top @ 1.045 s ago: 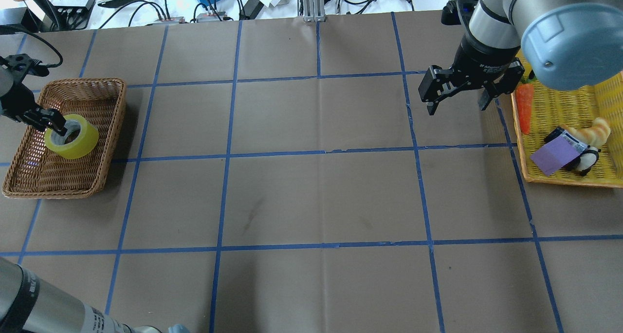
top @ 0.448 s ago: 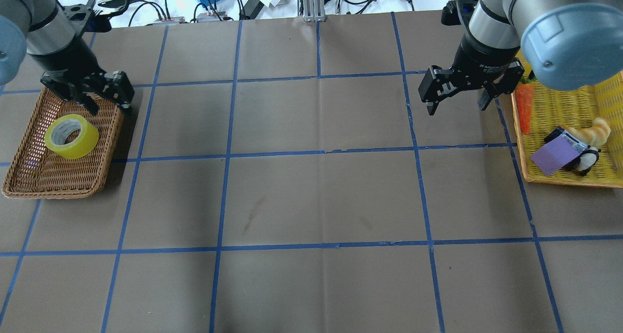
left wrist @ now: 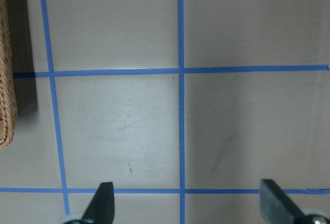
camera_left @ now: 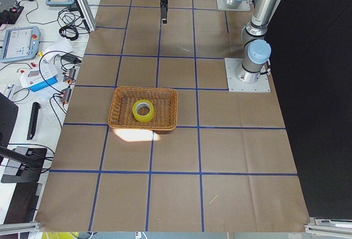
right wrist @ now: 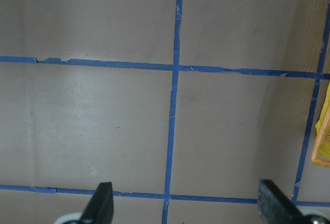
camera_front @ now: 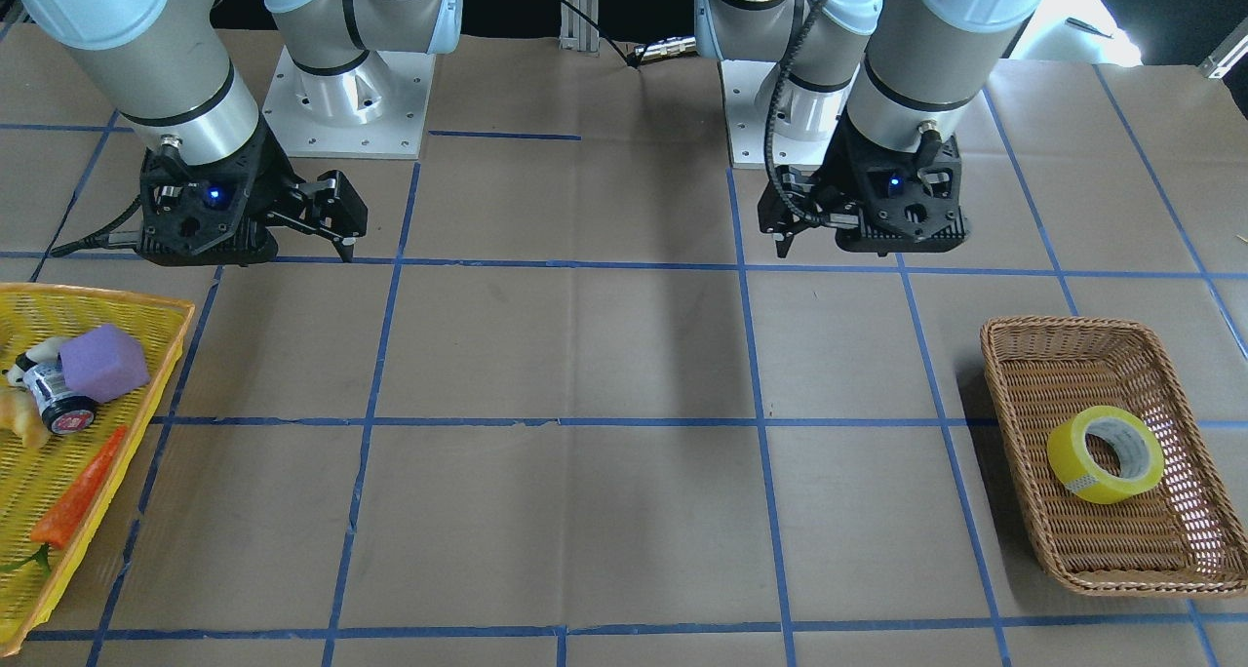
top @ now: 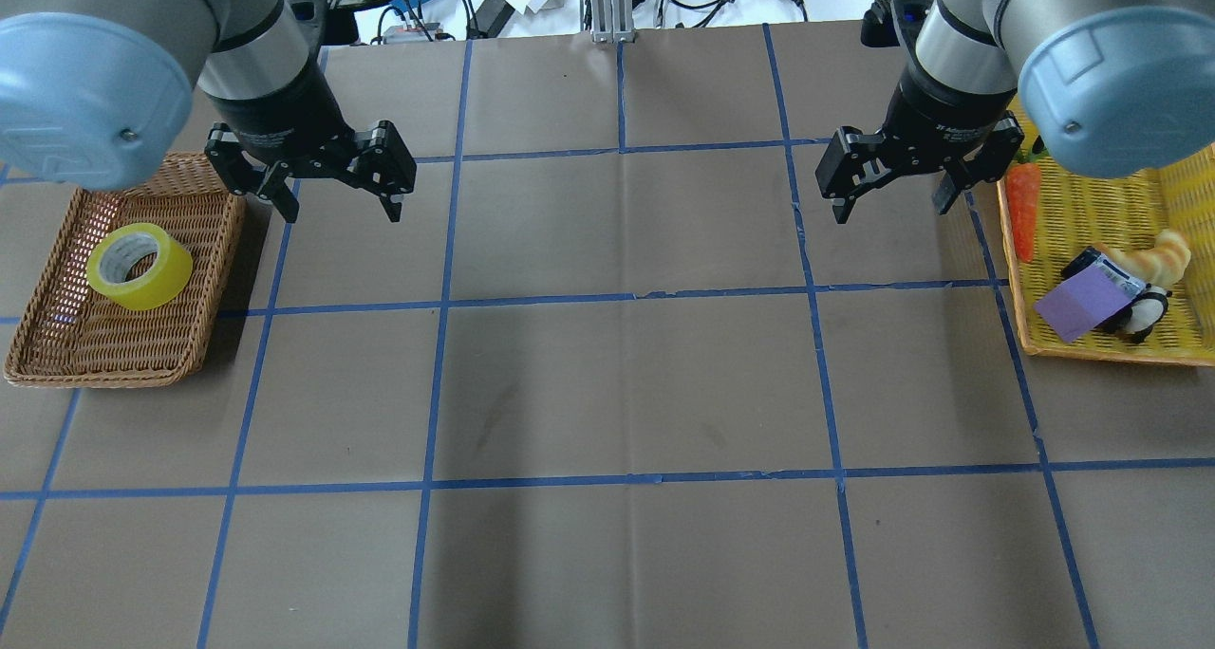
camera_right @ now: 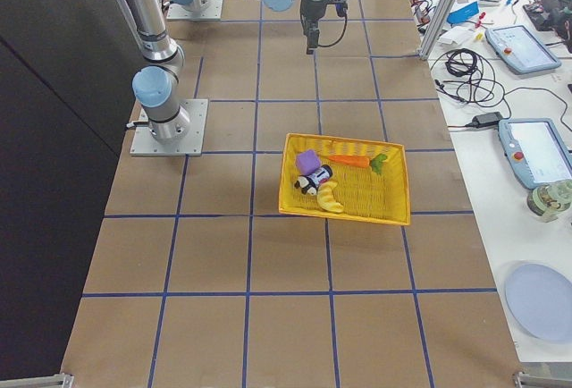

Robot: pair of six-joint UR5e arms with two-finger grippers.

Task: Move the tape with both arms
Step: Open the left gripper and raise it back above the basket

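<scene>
The gridded surface (top: 617, 383) carries a container at each end, probably the two ends of the transfer. The left arm (top: 256, 51) hangs just beside the wicker basket (top: 57, 364), wrist pointing straight down, its jaws spread wide and empty above the surface. The right arm (top: 959, 51) mirrors it near the yellow tray (top: 1101, 350), jaws likewise spread, holding nothing. The tape (top: 139, 266) lies inside the basket, its core opening partly upward and reachable from above, apart from both arms.
</scene>
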